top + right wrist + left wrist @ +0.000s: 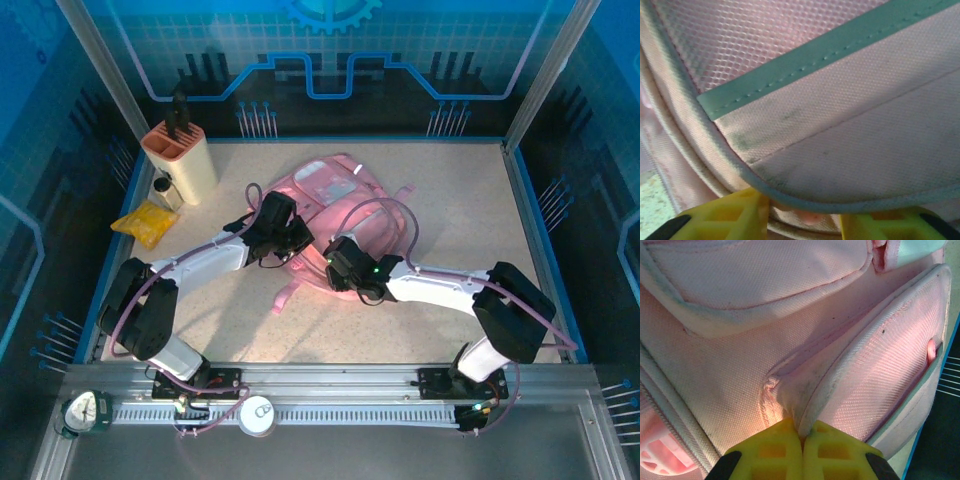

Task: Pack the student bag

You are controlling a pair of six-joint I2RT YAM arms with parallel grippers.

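A fold of the student bag (330,190) is pinched by the left pincer (802,434). The right pincer (805,210) is set astride its edge; a grip cannot be told.

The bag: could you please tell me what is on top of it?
Both hands are. The left hand pinches a fold of the bag, and the right hand straddles its edge, fingers apart. The fabric hides whatever is inside the bag.

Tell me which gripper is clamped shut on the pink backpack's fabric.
The left gripper: its yellow jaws meet on a pinched fold of the student bag. The right gripper has its jaws apart, the bag's piped edge across the gap.
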